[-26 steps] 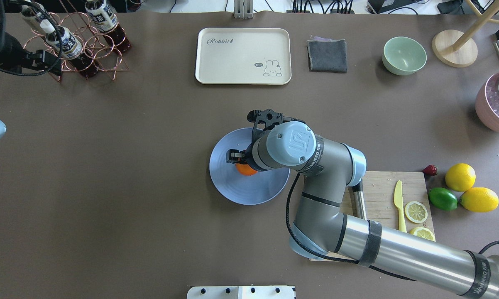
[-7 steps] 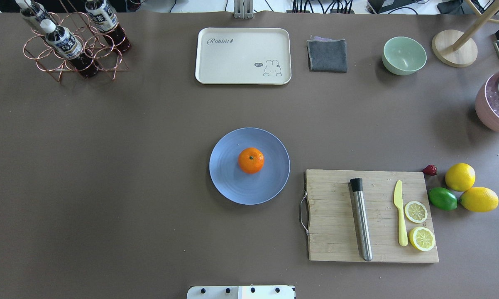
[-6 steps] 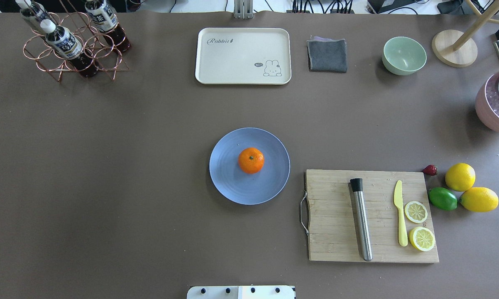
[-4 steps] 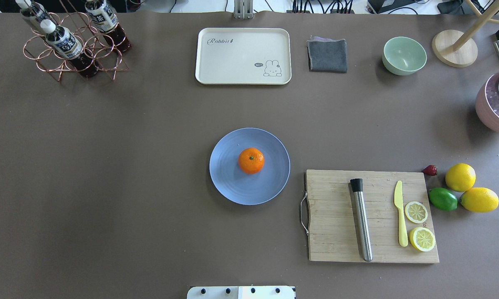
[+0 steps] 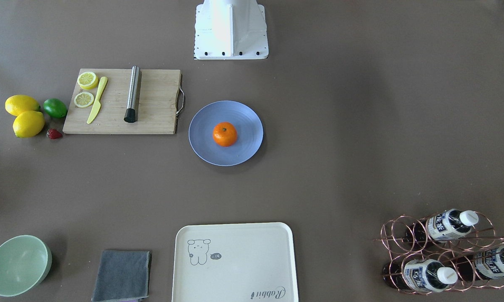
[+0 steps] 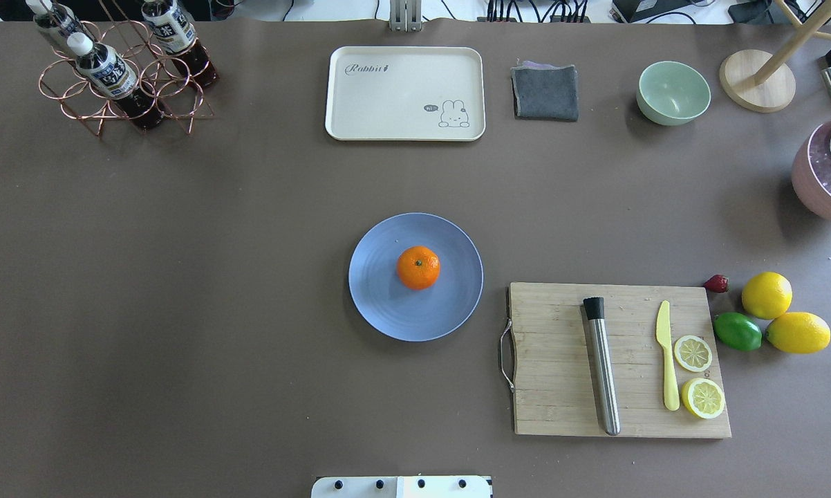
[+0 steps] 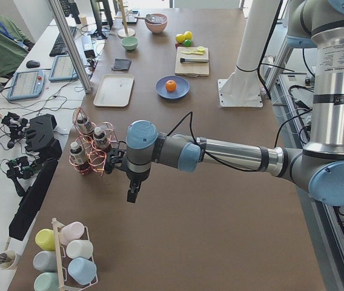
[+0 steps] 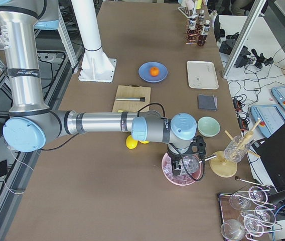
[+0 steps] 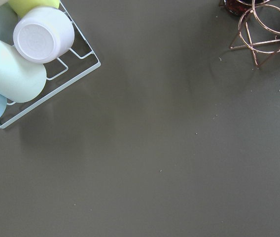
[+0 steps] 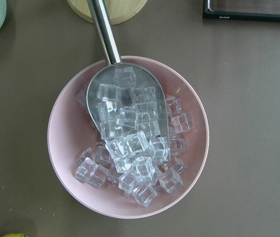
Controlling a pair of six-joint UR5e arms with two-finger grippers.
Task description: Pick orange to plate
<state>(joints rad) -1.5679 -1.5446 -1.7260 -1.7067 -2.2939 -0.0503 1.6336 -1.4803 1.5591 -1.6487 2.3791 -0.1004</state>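
Note:
The orange (image 6: 417,267) sits stem up at the middle of the periwinkle-blue plate (image 6: 381,311), and nothing touches it. The front-facing view shows the same orange (image 5: 224,134) on the plate (image 5: 203,144). Neither arm shows in those two views. My left gripper (image 7: 131,197) hangs over bare table at the left end, beside the bottle rack, far from the plate. My right gripper (image 8: 182,168) hangs over a pink bowl of ice (image 10: 130,197) at the right end. I cannot tell whether either gripper is open or shut.
A cutting board (image 6: 561,387) with a metal muddler, a yellow knife and lemon slices lies right of the plate. Two lemons (image 6: 766,294) and a lime (image 6: 737,331) lie beyond it. A cream tray (image 6: 405,93), grey cloth, green bowl (image 6: 673,92) and bottle rack (image 6: 118,76) line the far edge.
At first my right gripper stood at the orange over the plate. That arm has since left the overhead view and the orange stays on the plate. Nothing moved in the last second.

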